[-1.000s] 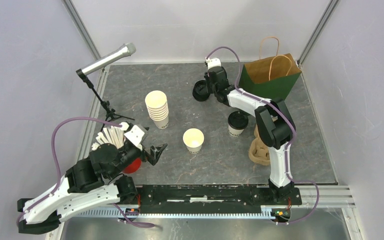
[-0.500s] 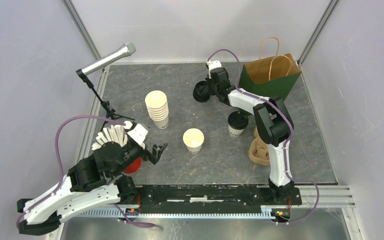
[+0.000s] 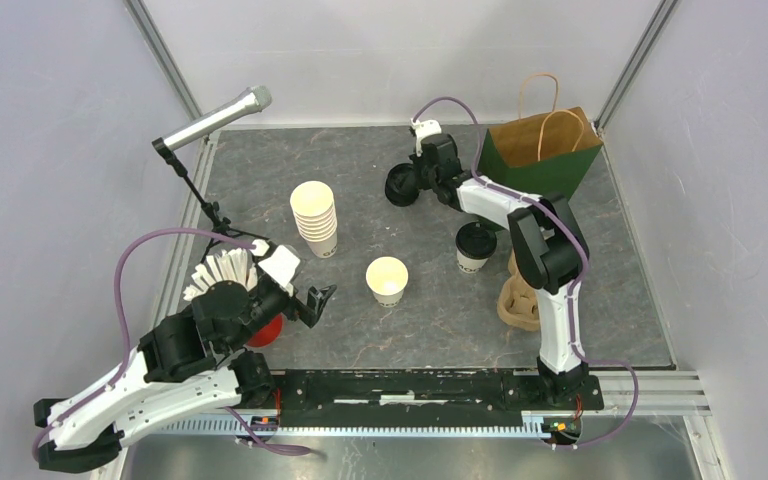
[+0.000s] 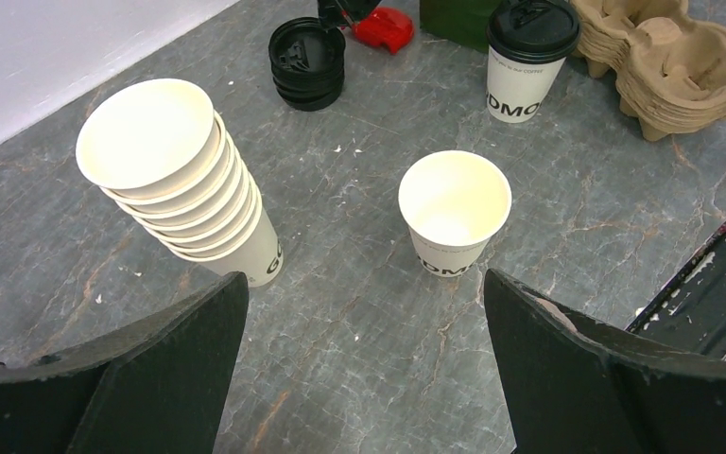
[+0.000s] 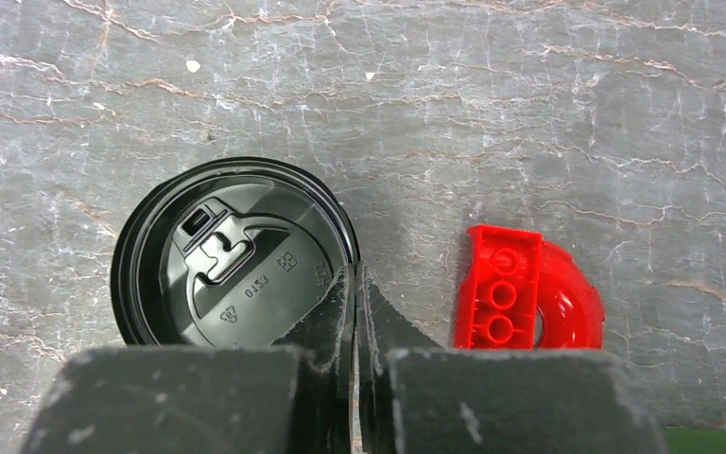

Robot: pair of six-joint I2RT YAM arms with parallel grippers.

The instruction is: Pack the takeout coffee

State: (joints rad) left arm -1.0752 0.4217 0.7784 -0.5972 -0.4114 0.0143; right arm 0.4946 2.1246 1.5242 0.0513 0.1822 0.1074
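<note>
Lifting now could drag 2 nested lids up together, or let the thin rim slip free: your right gripper [image 5: 354, 284] is pinched tight on only the edge of the top black lid [image 5: 232, 251], beside the red brick [image 5: 527, 301]. Your left gripper [image 4: 359, 284] gapes wide, holding nothing, near the open cup [image 4: 454, 210]. 1 lidded cup [image 4: 531, 57] stands by the carriers [image 4: 666, 66].
</note>
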